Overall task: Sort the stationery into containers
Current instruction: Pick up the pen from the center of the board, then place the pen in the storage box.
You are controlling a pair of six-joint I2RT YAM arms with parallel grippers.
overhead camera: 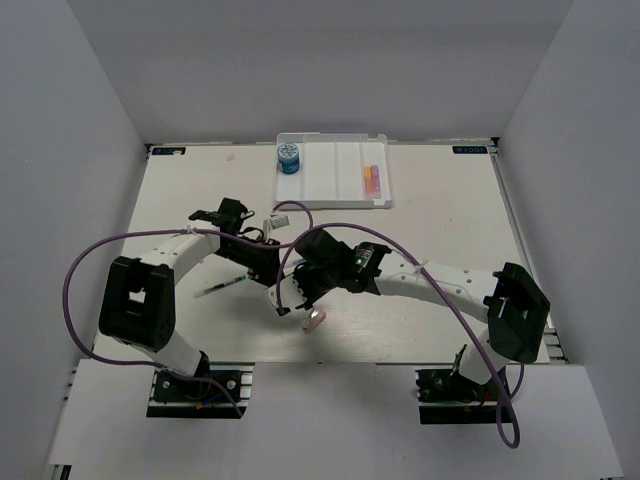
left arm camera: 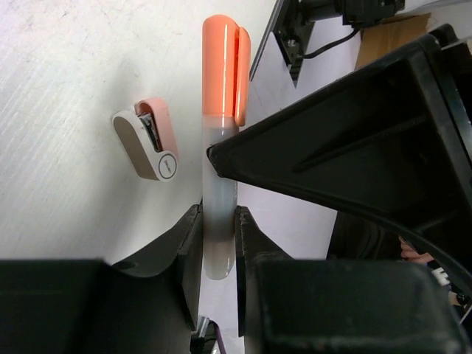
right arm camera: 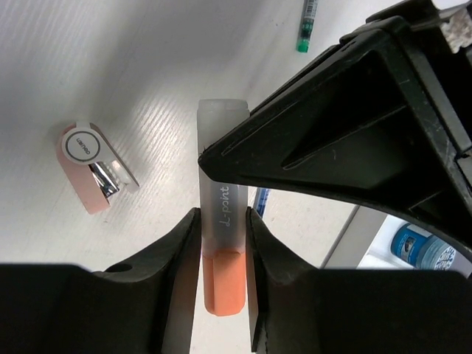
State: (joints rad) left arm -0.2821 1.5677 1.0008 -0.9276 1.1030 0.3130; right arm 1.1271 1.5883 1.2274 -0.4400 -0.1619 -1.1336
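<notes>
An orange-capped marker with a frosted white body (left arm camera: 220, 147) is held by both grippers at once, well above the table. My left gripper (left arm camera: 219, 243) is shut on its white end. My right gripper (right arm camera: 223, 251) is shut on the marker (right arm camera: 221, 214) at the edge of its orange cap. The two grippers meet at mid-table, left (overhead camera: 270, 272) and right (overhead camera: 297, 290). A pinkish stapler (overhead camera: 315, 318) lies beside them on the table and shows in both wrist views (left arm camera: 147, 140) (right arm camera: 92, 166). The white divided tray (overhead camera: 300, 190) stands at the back, holding a blue roll (overhead camera: 289, 158) and orange and pink markers (overhead camera: 371, 180).
A thin green-tipped pen (overhead camera: 222, 287) lies on the table left of the grippers and also shows in the right wrist view (right arm camera: 306, 26). A blue pen (right arm camera: 262, 200) peeks out beneath the right gripper. Purple cables loop along both arms. White walls enclose the table.
</notes>
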